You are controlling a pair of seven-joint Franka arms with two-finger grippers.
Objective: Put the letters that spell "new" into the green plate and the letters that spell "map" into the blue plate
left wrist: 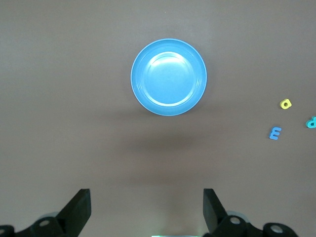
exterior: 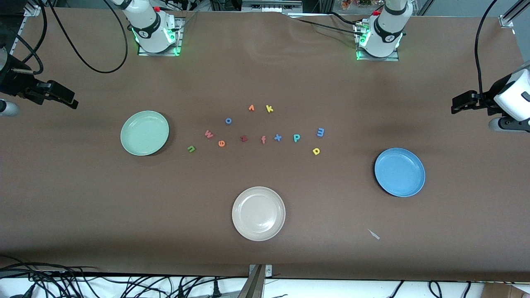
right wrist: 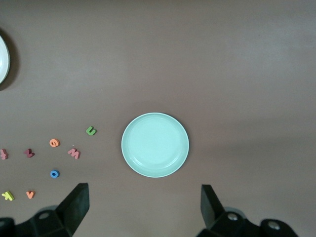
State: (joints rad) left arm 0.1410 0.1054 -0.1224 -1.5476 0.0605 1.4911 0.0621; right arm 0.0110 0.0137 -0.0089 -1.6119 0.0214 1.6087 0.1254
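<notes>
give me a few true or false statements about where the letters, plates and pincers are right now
1. The green plate holds no letters. True.
2. The green n lies in the blue plate. False: it lies on the table near the green plate, and the blue plate holds nothing.
3. Both pincers are open and hold nothing. True: the left pincer hangs at the left arm's end of the table, the right pincer at the right arm's end.
4. The beige-white plate is farther from the front camera than the letters. False: it is nearer.
5. The yellow a touches the teal p. False: they lie apart.
</notes>
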